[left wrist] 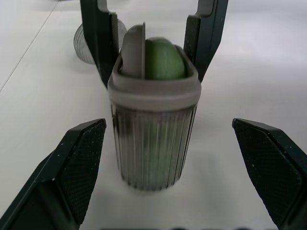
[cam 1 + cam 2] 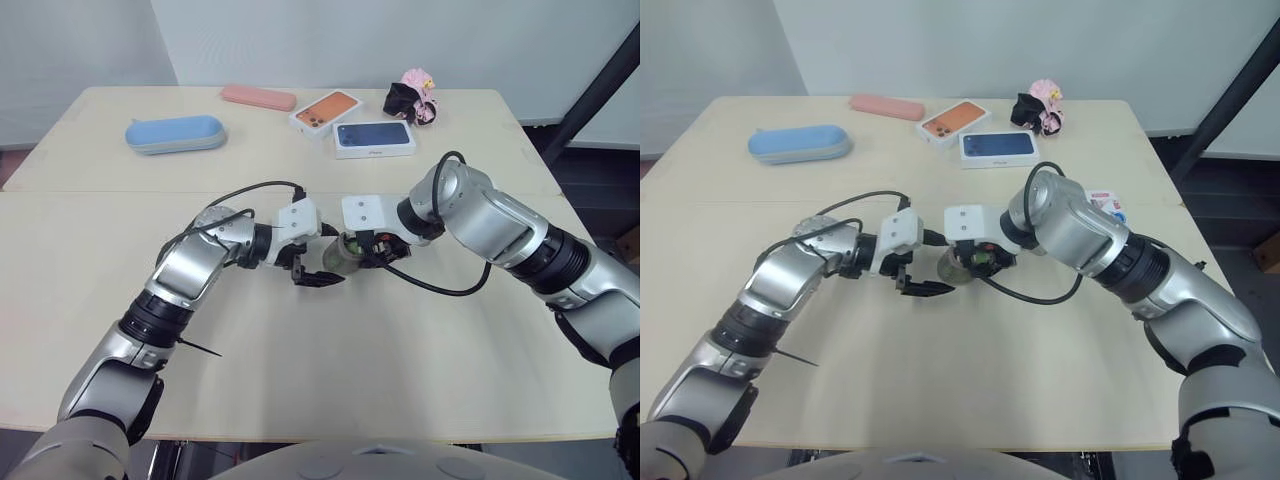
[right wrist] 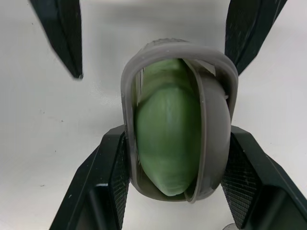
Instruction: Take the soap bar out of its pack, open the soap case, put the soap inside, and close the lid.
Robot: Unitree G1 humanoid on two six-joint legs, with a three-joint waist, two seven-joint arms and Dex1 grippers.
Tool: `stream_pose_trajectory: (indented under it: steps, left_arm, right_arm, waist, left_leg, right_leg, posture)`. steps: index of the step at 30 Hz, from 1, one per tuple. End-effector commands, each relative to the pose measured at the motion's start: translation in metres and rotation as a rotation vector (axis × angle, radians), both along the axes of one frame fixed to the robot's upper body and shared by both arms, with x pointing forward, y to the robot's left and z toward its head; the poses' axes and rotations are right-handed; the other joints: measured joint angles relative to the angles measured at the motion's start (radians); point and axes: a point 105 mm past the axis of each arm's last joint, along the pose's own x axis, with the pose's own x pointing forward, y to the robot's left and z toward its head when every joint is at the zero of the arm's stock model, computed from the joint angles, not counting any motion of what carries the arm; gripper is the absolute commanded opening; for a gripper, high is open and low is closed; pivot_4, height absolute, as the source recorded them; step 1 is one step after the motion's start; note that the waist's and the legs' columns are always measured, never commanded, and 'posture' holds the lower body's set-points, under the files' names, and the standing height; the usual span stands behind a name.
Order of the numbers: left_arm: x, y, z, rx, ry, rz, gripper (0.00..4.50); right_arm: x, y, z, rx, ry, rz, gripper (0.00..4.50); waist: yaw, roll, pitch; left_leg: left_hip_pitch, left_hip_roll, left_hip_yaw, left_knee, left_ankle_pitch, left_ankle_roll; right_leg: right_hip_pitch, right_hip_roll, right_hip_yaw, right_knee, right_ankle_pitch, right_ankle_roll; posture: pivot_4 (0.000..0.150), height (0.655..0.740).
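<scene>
The right gripper is clamped on the case, near the table's middle, well off every edge. The soap is inside and the lid is tilted ajar. The left gripper is spread wide, touching nothing; it should close around the case's body and take hold of it, so the right can let go.

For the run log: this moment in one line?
soap in soap case | lid open | right pincer shut on soap case | left pincer open, not touching
</scene>
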Motion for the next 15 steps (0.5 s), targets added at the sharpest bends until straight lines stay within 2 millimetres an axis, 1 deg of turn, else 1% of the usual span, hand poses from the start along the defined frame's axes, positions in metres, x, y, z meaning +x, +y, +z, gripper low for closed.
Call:
stream_pose_trajectory:
  steps: [1, 8, 15]
  left_arm:
    - [0.0032, -0.0057, 0.0107, -0.037, -0.056, 0.003, 4.5]
    - [0.0033, -0.0137, 0.0051, -0.045, -0.068, 0.013, 4.5]
    - [0.0072, -0.0109, 0.0065, -0.042, -0.074, 0.023, 4.5]
  right_arm:
    - [0.0023, 0.0001, 0.0093, 0.028, -0.033, -0.002, 2.11]
    - [0.0005, 0.0018, 0.01, 0.033, -0.029, 0.003, 2.11]
    - [-0.0011, 0.002, 0.0087, 0.029, -0.022, 0.008, 2.11]
  waist:
    - [0.001, 0.0, 0.0]
    - [-0.001, 0.0, 0.0]
    - [-0.001, 0.0, 0.0]
  left_leg:
    - [0.0, 0.0, 0.0, 0.0, 0.0, 0.0]
    - [0.0, 0.0, 0.0, 0.0, 0.0, 0.0]
    - [0.0, 0.0, 0.0, 0.0, 0.0, 0.0]
  right_leg:
    - [0.0, 0.0, 0.0, 0.0, 0.0, 0.0]
    - [0.0, 0.0, 0.0, 0.0, 0.0, 0.0]
    - [0.0, 0.0, 0.0, 0.0, 0.0, 0.0]
  posture:
    - [0.15, 0.74]
    - [0.15, 0.74]
    - [0.15, 0.74]
